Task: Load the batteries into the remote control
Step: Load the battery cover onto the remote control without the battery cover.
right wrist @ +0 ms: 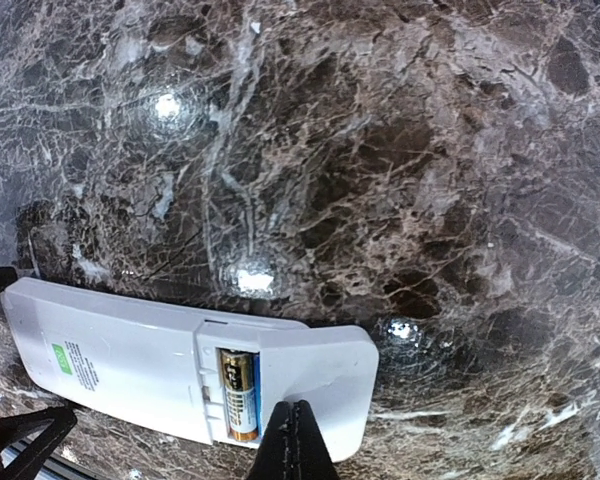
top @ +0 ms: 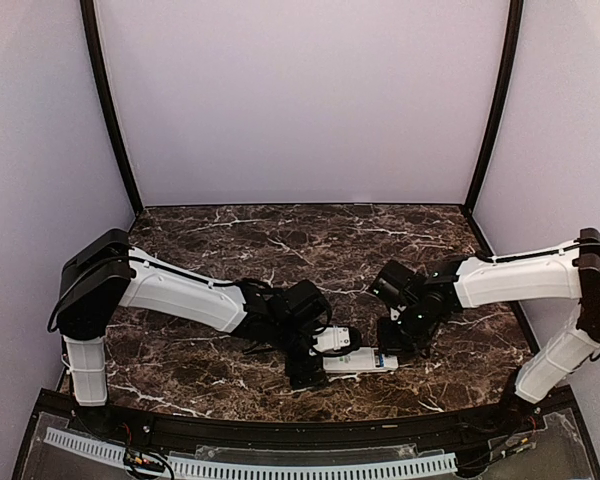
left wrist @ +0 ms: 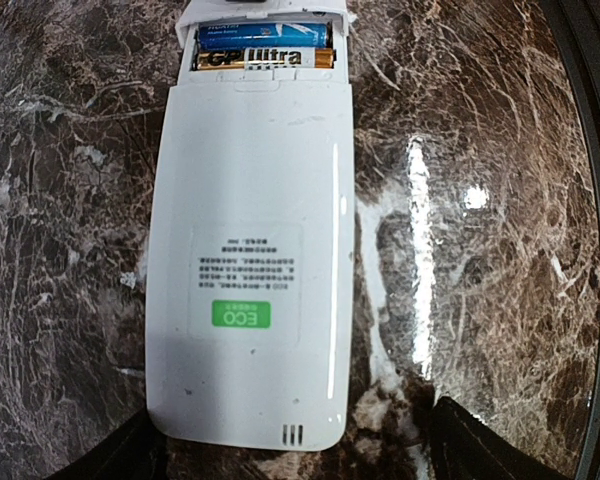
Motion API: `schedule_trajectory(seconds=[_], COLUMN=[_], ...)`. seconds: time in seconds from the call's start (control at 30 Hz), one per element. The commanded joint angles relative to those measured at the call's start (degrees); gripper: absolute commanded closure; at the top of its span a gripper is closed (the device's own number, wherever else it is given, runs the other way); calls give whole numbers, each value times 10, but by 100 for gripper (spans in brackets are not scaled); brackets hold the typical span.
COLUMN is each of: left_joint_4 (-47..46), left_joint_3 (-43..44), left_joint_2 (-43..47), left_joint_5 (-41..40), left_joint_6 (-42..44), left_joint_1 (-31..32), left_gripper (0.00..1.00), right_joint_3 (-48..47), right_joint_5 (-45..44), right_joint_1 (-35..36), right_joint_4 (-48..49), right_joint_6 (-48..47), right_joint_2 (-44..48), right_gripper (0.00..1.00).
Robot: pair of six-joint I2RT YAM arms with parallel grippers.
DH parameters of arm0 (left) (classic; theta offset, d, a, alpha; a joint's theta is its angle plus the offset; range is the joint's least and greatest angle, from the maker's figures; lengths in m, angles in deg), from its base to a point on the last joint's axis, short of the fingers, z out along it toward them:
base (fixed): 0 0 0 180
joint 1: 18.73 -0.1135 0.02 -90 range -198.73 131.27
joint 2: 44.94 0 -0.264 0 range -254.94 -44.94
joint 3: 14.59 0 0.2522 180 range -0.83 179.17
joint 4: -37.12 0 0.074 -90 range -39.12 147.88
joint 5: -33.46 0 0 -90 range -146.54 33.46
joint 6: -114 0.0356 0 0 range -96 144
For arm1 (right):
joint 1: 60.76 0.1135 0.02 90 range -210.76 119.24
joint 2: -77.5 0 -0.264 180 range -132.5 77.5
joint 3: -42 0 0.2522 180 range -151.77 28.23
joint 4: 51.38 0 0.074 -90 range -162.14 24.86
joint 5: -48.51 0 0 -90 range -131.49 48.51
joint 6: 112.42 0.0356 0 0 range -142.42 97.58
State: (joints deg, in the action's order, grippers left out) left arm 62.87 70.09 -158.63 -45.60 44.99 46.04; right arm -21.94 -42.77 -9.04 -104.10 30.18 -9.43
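Observation:
The remote control (left wrist: pixel 250 250) lies back-up on the marble, its compartment open at the far end. Two batteries (left wrist: pixel 265 48) sit in it side by side, one showing blue, one gold and black. My left gripper (left wrist: pixel 300 455) is open, one finger on each side of the remote's near end without touching it. In the right wrist view a white cover piece (right wrist: pixel 315 375) lies partly over the compartment, leaving one battery (right wrist: pixel 237 395) showing. My right gripper (right wrist: pixel 293 418) is shut, its joined tips on the cover's near edge. From above, the remote (top: pixel 360 360) lies between both grippers.
Dark veined marble table (top: pixel 280 250) with pale walls on three sides and black corner posts (top: pixel 110 110). The black front rail (top: pixel 280 430) runs along the near edge.

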Motion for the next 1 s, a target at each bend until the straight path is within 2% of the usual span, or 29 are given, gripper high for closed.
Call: schedule_trajectory(seconds=[0.0,0.67,0.97], left_joint_4=[35,36,35], left_joint_3=[-4,-4,-3], left_joint_2=[-20,-22,-23], left_joint_5=[0,0,3], left_joint_6=[15,13,12], left_joint_1=[8,9,9], left_gripper=[10,10,10], right_joint_3=[13,44,10], right_joint_5=[10,39,20], right_joint_1=[-3,29,34], right_joint_4=[28,31,-2], right_joint_6=[-4,28,19], right_joint_2=[-12,-5,17], right_gripper=[100,100,100])
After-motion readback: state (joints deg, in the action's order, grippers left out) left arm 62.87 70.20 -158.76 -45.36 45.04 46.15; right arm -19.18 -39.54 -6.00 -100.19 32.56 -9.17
